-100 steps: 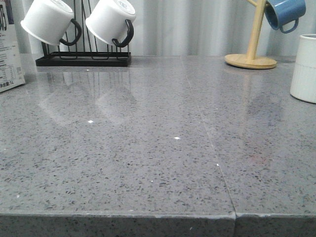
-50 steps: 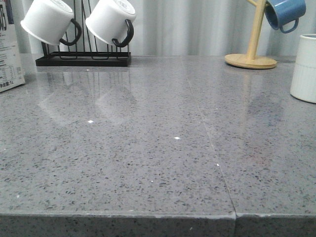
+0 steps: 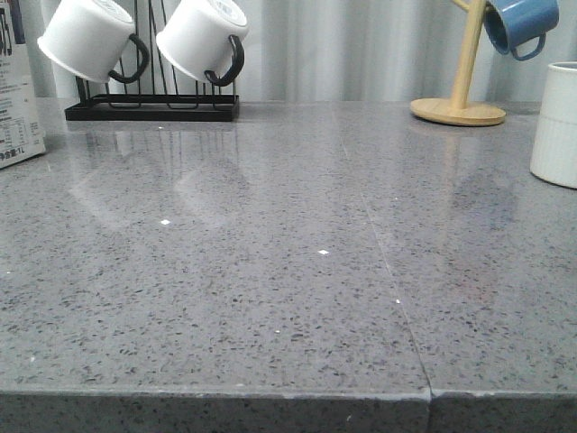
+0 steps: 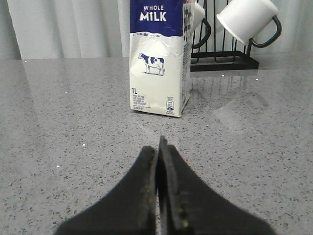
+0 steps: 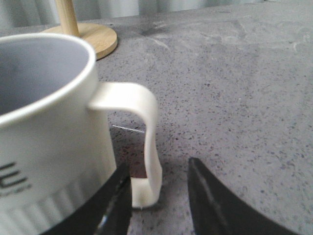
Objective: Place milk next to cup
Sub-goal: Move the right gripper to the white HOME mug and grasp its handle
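**Milk still to be fetched, cup waiting**

My left tool (image 4: 157, 147) is closed on nothing, its tips pressed together well above the desk (image 3: 297, 271), aimed at the milk (image 4: 159, 58). My right tool (image 5: 159, 191) stands open, its fingers on either side of the cup (image 5: 44, 137) handle, not gripping. The milk stands upright at the desk's far left edge, long axis vertical, its cow face toward my left tool. The cup sits at the right edge, well apart. Nothing is done yet: grasp, carry and setting down remain.
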